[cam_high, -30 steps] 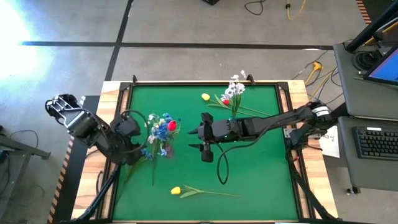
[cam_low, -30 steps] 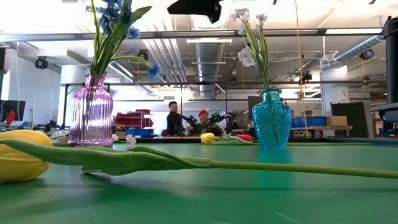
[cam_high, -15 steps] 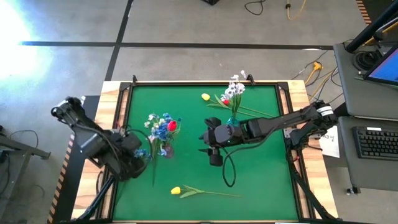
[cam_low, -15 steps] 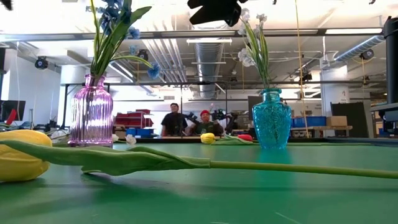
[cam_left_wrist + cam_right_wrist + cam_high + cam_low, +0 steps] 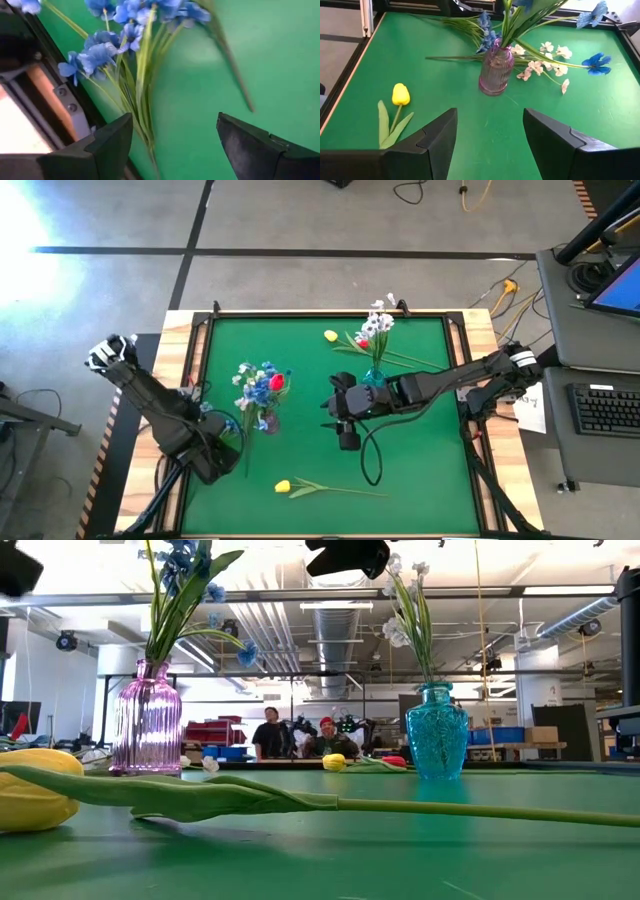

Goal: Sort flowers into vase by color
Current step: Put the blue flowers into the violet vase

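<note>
I had the green felt table (image 5: 420, 470) under both arms. Right gripper (image 5: 487, 145) hung mid-table, jaws wide, nothing held. Left gripper (image 5: 172, 145) sat at the near left edge, jaws wide and empty, over loose blue flowers (image 5: 100, 50). Ribbed pink glass vase (image 5: 268, 420) held blue stems; faceted teal vase (image 5: 437, 730) held white ones. Yellow tulip (image 5: 284, 486) lay flat near the front.

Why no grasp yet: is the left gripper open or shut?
Open. The left gripper shows a clear gap between its fingers, empty, above a blue flower lying on the mat.
</note>
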Action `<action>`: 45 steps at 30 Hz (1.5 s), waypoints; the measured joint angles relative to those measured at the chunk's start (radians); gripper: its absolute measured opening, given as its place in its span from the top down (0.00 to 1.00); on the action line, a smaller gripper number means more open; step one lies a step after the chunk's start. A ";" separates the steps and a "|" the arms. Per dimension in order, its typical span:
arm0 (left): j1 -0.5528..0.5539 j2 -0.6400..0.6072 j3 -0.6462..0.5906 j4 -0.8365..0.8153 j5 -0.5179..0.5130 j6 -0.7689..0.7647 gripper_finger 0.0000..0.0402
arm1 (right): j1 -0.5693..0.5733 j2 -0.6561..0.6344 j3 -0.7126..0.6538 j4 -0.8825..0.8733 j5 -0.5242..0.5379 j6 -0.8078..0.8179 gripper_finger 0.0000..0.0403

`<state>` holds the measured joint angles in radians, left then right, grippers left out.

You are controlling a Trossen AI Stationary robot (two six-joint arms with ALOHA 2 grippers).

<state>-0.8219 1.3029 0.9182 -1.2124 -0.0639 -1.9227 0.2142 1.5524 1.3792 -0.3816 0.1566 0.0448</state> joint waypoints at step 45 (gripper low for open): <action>-0.003 0.201 -0.235 0.266 0.093 -0.103 0.72 | 0.004 0.000 0.000 -0.003 -0.002 0.043 0.46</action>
<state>-0.8249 1.5043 0.6833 -0.9463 0.0288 -2.0254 0.2184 1.5528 1.3792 -0.3847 0.1551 0.0883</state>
